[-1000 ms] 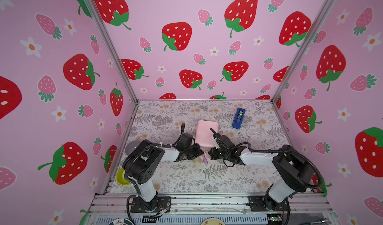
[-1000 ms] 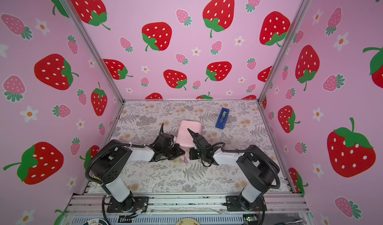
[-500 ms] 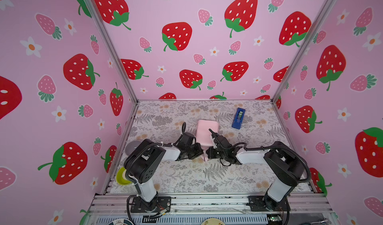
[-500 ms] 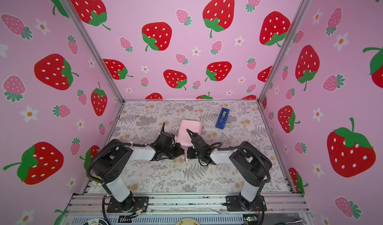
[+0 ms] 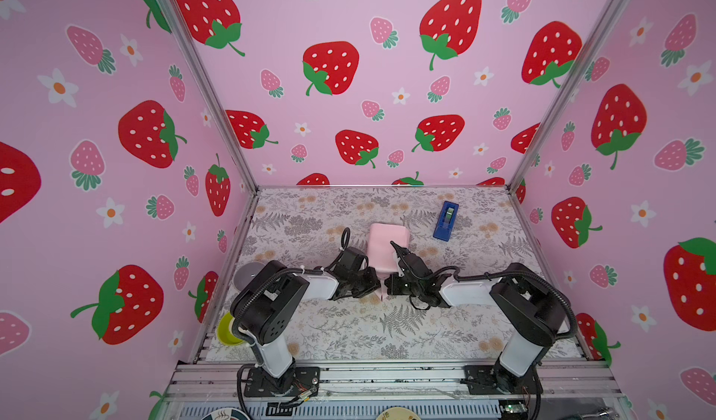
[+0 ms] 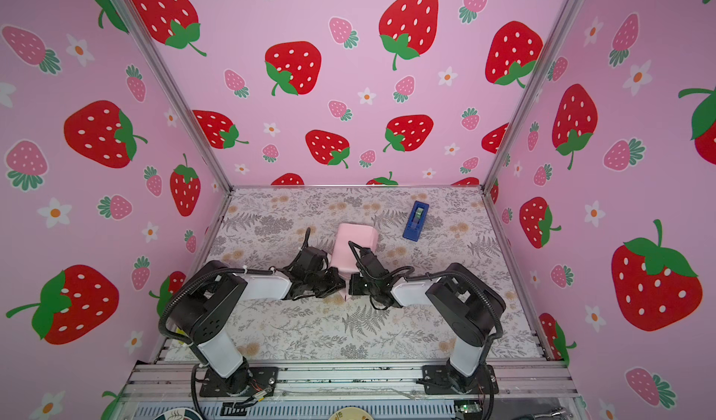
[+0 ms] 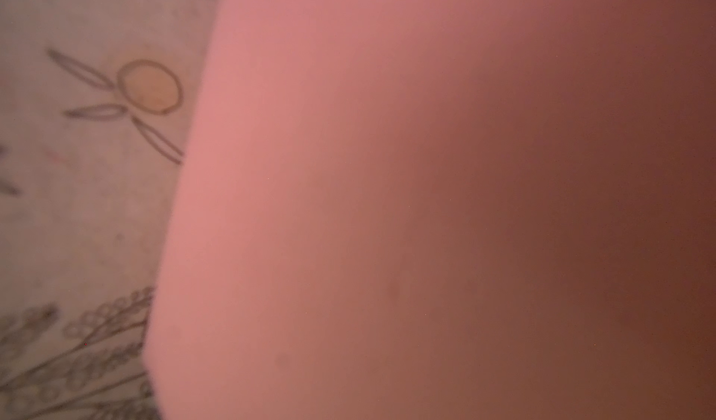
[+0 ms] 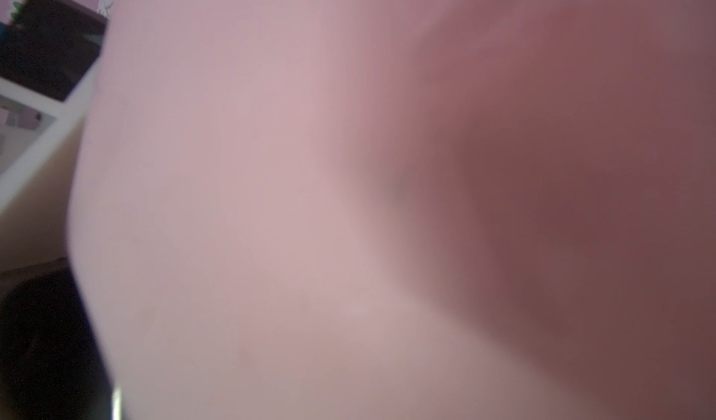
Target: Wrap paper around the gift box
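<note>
The paper (image 5: 387, 244) (image 6: 354, 244) is folded into a pale pink bundle standing mid-table, and the gift box is hidden inside it. Its near end narrows to a thin flap that reaches down to the mat. My left gripper (image 5: 372, 283) (image 6: 341, 284) and right gripper (image 5: 389, 282) (image 6: 352, 283) meet tip to tip at that flap, each shut on the paper from its own side. Blurred pink paper (image 7: 387, 205) fills the left wrist view and hides the jaws. The right wrist view is likewise filled by the paper (image 8: 271, 205).
A blue tape dispenser (image 5: 445, 220) (image 6: 415, 220) lies at the back right of the floral mat (image 5: 348, 333). A grey round dish (image 5: 248, 274) and a yellow-green ring (image 5: 226, 329) sit by the left wall, behind the left arm. Pink strawberry walls close off three sides.
Both grippers have drawn closer together at the bundle's near end. The flap between them has narrowed, and its purple tip no longer shows.
</note>
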Motion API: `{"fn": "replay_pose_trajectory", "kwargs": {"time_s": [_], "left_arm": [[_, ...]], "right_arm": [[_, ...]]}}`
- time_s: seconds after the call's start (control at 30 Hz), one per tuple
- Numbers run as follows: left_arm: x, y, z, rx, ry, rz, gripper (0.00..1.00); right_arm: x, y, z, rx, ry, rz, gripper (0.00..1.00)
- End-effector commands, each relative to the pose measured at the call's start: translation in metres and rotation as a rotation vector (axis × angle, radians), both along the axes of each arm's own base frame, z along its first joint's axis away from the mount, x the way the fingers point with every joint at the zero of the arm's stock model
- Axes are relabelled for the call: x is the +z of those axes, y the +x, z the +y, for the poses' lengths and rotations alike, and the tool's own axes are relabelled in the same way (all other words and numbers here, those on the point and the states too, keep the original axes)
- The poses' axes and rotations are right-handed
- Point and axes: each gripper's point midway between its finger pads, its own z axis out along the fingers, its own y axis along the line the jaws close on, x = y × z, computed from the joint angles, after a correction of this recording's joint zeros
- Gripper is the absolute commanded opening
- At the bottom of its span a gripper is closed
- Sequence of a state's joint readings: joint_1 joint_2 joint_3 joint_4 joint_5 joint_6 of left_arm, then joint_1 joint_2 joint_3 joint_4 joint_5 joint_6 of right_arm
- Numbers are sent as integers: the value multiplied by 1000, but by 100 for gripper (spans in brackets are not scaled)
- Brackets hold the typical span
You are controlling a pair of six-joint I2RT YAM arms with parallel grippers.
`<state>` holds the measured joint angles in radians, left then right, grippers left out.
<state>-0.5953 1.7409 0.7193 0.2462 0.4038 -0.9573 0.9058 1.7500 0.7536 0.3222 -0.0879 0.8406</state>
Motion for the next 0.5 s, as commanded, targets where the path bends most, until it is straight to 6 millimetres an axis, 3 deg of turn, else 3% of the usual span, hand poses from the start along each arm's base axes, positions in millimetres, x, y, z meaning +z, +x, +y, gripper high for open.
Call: {"fn": "replay_pose_trajectory", "kwargs": {"time_s": [0.0,0.3,0.47], "left_arm": [[-11,-18,8,-27,62,58,8],[6,-19,9,-34,73,35,9],[-1,-24,6,-58,81,68,8]], "right_arm": [[0,10,5,-37,9,-11,5],[-2,11,2,-51,-4,-4,5],[-1,12,3,-53,-5,-5,5]]}}
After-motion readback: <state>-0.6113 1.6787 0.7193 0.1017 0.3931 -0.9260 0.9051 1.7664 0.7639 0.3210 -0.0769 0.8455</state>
